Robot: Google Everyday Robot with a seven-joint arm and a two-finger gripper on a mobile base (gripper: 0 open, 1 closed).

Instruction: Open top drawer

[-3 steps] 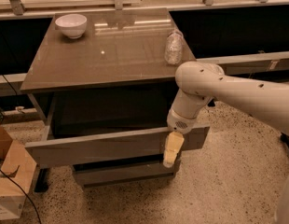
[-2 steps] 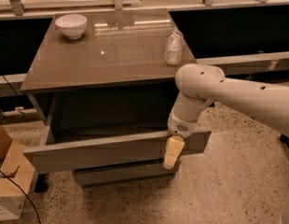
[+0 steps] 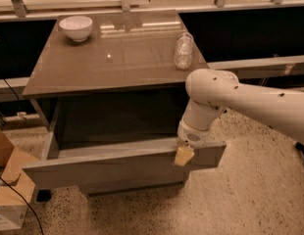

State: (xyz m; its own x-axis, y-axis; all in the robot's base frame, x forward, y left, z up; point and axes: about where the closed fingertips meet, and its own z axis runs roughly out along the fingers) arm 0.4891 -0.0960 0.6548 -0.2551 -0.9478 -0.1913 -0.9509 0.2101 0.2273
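Top drawer (image 3: 113, 168) is standing well out beneath the tabletop (image 3: 117, 62). Gripper (image 3: 184, 154) is sitting on its front's upper edge, right end; clamping: cannot tell. Judging 1 straight, level outward pull is avoiding skew.
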